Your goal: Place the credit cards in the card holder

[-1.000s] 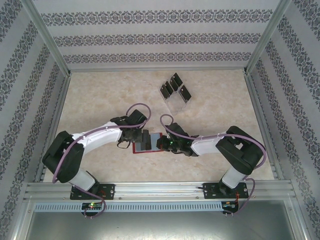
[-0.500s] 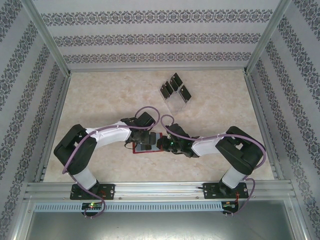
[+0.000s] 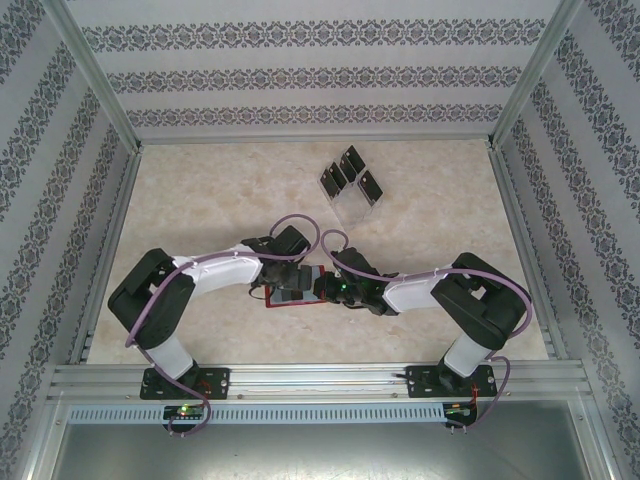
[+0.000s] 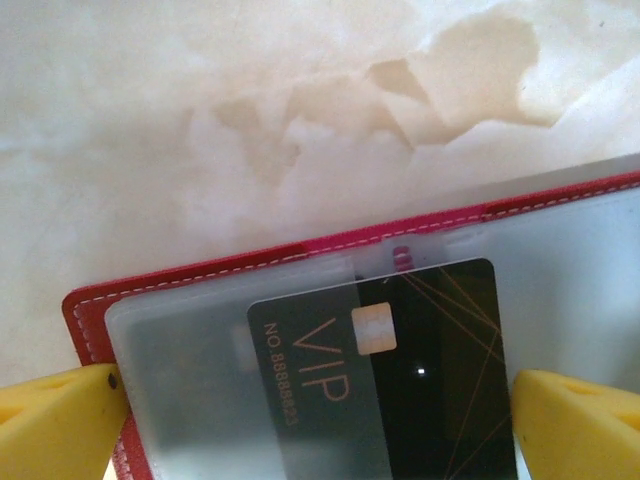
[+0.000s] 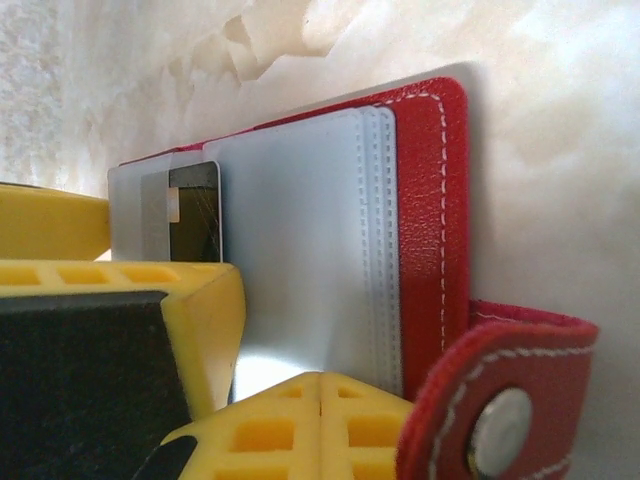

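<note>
From overhead I see the red card holder [image 3: 290, 297] lying open on the table [image 3: 200, 200], toward the near edge, with both arms reaching in over it. It is well apart from the clear rack [image 3: 352, 203] farther back, where 3 black credit cards [image 3: 345, 165] stand upright. On my left wrist camera, 1 black card marked VIP [image 4: 410, 370] lies flat on the holder's grey inside. Its left part is under a frosted sleeve and the rest is bare. The left gripper [image 4: 315, 430] is released. Its yellow fingers [image 4: 55, 425] stand wide, 1 on each side of the card, clasping nothing. The right gripper [image 5: 320, 385] is clenched, fingertips nearly together with the thin edge of the holder's sleeves between them. It sits low over the holder's grey pockets, just beside the snap tab [image 5: 500, 400]. I cannot tell whether it presses down.
</note>
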